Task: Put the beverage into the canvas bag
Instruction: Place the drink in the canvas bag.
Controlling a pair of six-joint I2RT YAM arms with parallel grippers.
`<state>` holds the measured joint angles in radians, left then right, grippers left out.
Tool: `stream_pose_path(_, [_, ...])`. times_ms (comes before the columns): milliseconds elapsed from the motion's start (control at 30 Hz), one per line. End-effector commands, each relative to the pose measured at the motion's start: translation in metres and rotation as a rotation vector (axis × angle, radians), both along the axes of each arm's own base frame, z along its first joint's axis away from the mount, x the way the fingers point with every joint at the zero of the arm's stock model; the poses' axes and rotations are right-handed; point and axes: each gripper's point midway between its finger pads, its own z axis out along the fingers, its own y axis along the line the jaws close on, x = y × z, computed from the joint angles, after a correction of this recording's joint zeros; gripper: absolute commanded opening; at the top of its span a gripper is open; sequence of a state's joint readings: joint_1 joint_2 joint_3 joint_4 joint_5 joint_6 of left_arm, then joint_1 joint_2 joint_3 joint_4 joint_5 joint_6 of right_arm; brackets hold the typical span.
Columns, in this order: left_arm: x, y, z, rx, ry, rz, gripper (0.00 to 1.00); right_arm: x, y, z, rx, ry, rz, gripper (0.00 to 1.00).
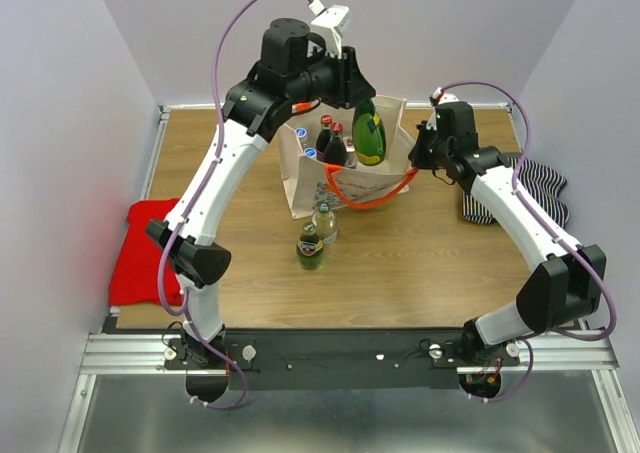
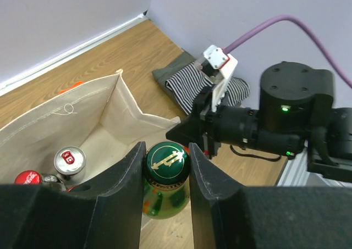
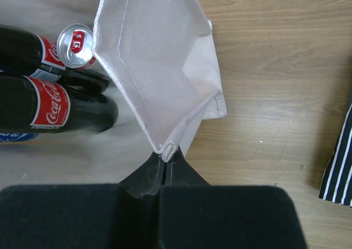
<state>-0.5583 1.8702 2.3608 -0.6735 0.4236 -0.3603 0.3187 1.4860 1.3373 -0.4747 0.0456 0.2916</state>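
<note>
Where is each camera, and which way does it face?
Top external: above, behind the robot, facing down at the table; left arm, right arm and canvas bag show.
Left wrist: over the bag, facing down; left end effector grips the green bottle.
Right wrist: faces down at the bag's rim, pinched in the right end effector.
Shared: both wrist views show the can.

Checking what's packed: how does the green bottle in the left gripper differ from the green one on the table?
The held green bottle is bigger than the table bottle. The held one is in the canvas bag's mouth, cap clamped by the left gripper; the table one stands free before the bag. Both are green and upright.
</note>
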Motion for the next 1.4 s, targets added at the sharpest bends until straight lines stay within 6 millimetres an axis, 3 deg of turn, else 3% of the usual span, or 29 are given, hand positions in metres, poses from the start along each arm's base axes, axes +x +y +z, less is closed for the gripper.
stream_pose_path(0, [0.008,-0.008,0.053,-0.087,-0.193,0.056,0.00,-0.016,0.018,0.010,0.073,-0.004,0.071,0.01])
stream_pose_path(133, [0.024,-0.025,0.021,-0.019,-0.170,0.086,0.00,-0.018,0.019,0.011,0.075,-0.006,0.083,0.01])
stream_pose_path(333, [0.050,-0.033,-0.027,0.124,-0.169,0.173,0.00,-0.022,0.022,0.014,0.085,-0.007,0.102,0.01])
stream_pose_path(600, [0.073,-0.033,-0.072,0.264,-0.179,0.295,0.00,-0.026,0.024,0.019,0.097,-0.010,0.116,0.01])
stream_pose_path(867, [0.078,-0.030,-0.096,0.307,-0.205,0.351,0.00,-0.026,0.024,0.031,0.112,-0.030,0.107,0.01])
stream_pose_path(900, [0.079,-0.028,-0.108,0.326,-0.194,0.356,0.00,-0.026,0.024,0.034,0.116,-0.037,0.104,0.01])
stream_pose_path(1133, [0.077,-0.022,-0.115,0.317,-0.203,0.382,0.00,-0.026,0.027,0.048,0.139,-0.056,0.109,0.01])
stream_pose_path(1367, [0.075,-0.019,-0.125,0.319,-0.188,0.387,0.00,-0.026,0.026,0.049,0.134,-0.055,0.107,0.01])
